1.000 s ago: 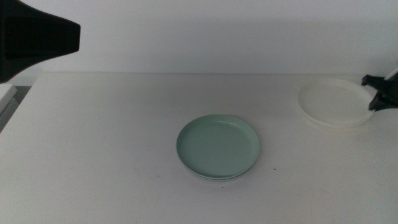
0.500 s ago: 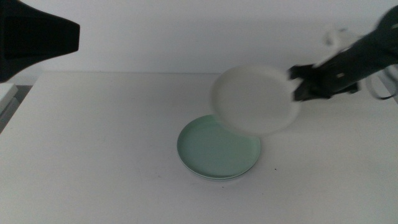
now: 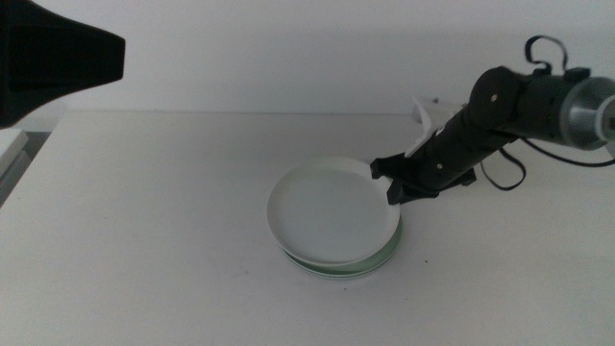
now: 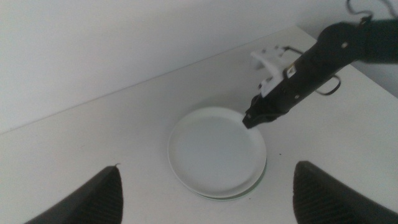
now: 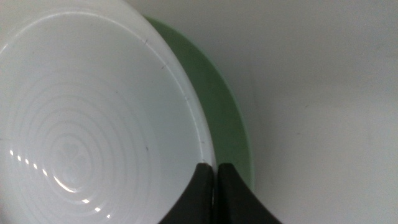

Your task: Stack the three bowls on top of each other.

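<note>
The white bowl (image 3: pixel 327 207) (image 4: pixel 214 149) (image 5: pixel 93 124) sits over the mint green bowl (image 3: pixel 338 270) (image 4: pixel 259 179) (image 5: pixel 227 118) at the table's middle, shifted a little to the left of it. Only the green rim shows along the near and right sides. My right gripper (image 3: pixel 392 188) (image 4: pixel 252 118) (image 5: pixel 214 174) comes in from the right and is shut on the white bowl's right rim. I cannot tell whether the white bowl rests fully on the green one. In the left wrist view, my left gripper (image 4: pixel 206 167) hangs high above the table, open and holding nothing.
A dark part of the left arm (image 3: pixel 48 58) fills the upper left corner of the middle view. A small white bracket is fixed to the right arm. The table's left edge (image 3: pixel 19 159) runs near the picture's left side.
The right gripper carried the white bowl from the table's far right, through the air, down onto the green bowl at the centre. The left arm has not moved.
</note>
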